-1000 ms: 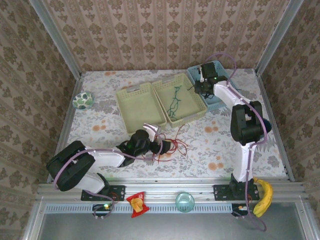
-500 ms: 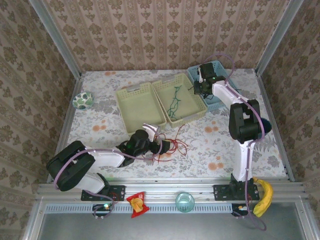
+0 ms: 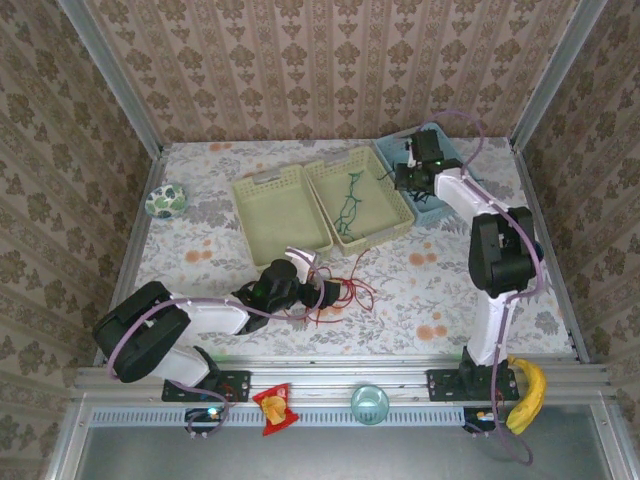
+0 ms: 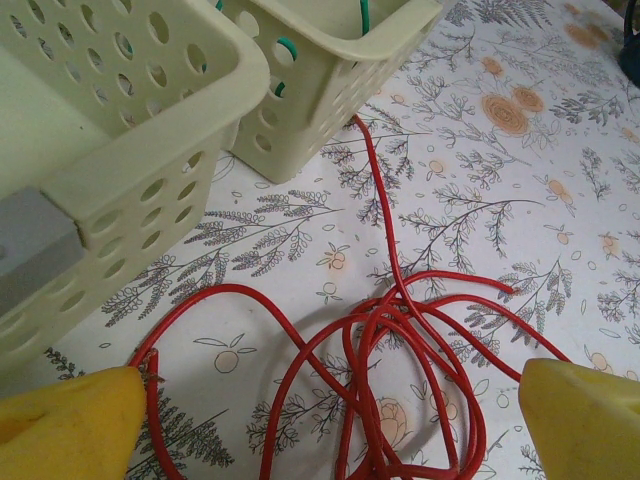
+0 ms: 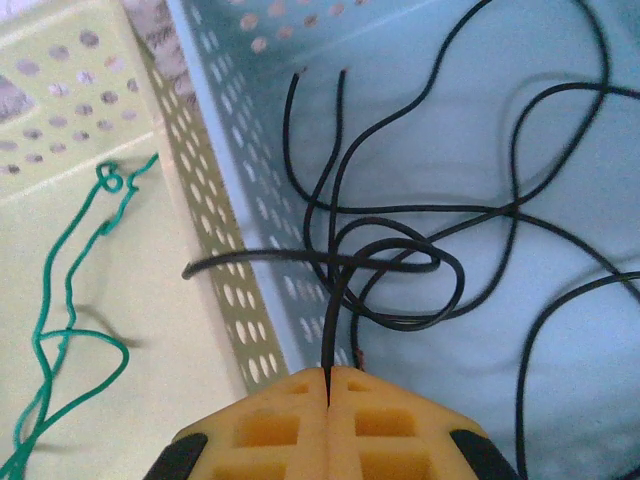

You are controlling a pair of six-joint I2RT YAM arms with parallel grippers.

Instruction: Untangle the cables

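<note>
The red cable (image 4: 400, 330) lies in loose loops on the flowered tablecloth, just in front of the yellow-green baskets; from above the red cable (image 3: 345, 290) shows beside my left gripper (image 3: 333, 293). That left gripper (image 4: 330, 440) is open, its yellow fingers (image 4: 70, 420) wide apart on either side of the loops. The green cable (image 3: 348, 205) rests in the right yellow-green basket (image 3: 400, 222); the green cable (image 5: 70, 300) also appears in the right wrist view. My right gripper (image 5: 329, 375) is shut on the black cable (image 5: 400, 260), whose loops hang over the blue basket (image 5: 560, 340).
An empty yellow-green basket (image 3: 245, 235) stands left of the one with the green cable. The blue basket (image 3: 447, 205) sits at the back right. A green-patterned ball (image 3: 165, 201) lies at the far left. A banana (image 3: 527, 393), a snack packet (image 3: 272, 408) and a cup (image 3: 370, 404) sit on the front rail.
My right gripper has shifted slightly right and forward over the blue basket with the black cable. The left arm and red cable have stayed put.
</note>
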